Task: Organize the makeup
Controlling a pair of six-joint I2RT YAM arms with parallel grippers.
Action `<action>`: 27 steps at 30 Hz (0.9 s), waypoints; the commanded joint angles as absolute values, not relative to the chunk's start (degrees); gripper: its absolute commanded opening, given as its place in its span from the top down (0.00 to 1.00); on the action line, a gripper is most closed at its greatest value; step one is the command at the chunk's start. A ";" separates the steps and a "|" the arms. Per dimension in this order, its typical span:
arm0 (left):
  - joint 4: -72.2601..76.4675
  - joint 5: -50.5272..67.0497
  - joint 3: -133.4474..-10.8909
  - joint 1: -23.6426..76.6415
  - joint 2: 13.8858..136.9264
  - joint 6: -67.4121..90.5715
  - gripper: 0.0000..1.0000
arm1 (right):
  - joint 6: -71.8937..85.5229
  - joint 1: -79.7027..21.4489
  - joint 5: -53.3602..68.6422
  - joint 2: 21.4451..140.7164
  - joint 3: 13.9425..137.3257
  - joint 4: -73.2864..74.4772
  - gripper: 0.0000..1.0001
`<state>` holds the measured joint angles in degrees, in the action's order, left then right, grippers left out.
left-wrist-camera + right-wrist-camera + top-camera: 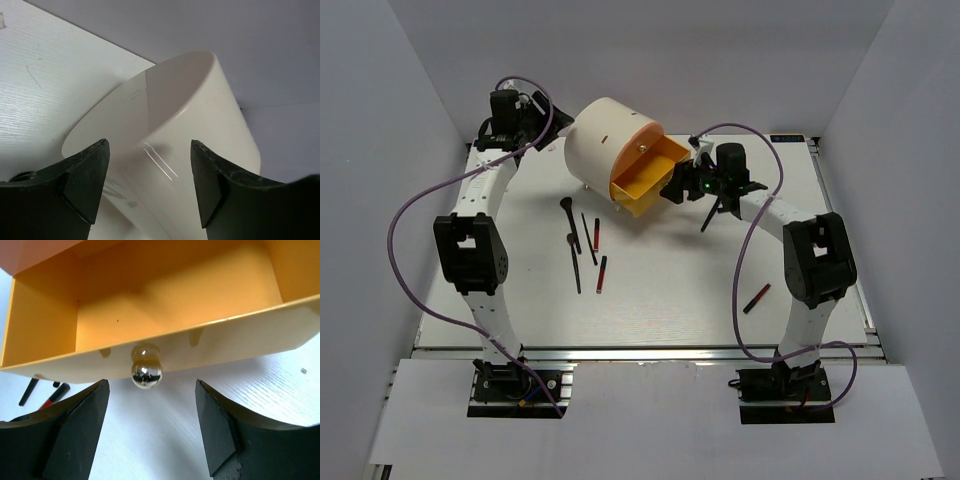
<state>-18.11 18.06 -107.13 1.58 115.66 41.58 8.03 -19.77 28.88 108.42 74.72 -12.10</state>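
Observation:
The makeup lies loose on the white table. Three thin black brushes (576, 268) and two dark-red-and-black sticks (602, 273) lie left of centre. Another stick (756, 298) lies at the right, and a black brush (712, 214) lies by the right arm. No sponges show. My right gripper (677, 187) is open and empty, its fingertips (90, 405) just short of the silver knob (146, 372) of the pulled-out orange-yellow drawer (165, 295), which looks empty. My left gripper (558, 135) is open, its fingers (210, 175) on either side of the cream box's back edge (175, 115).
The big cream cylindrical box (610, 148) lies on its side at the back centre, with its drawer (645, 178) open towards the right arm. Purple cables loop over both arms. Grey walls enclose the table on three sides.

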 commanded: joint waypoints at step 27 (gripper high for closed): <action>-32.86 -6.67 -60.56 16.51 80.59 32.69 0.40 | -16.52 -11.43 27.42 77.26 53.09 5.62 0.64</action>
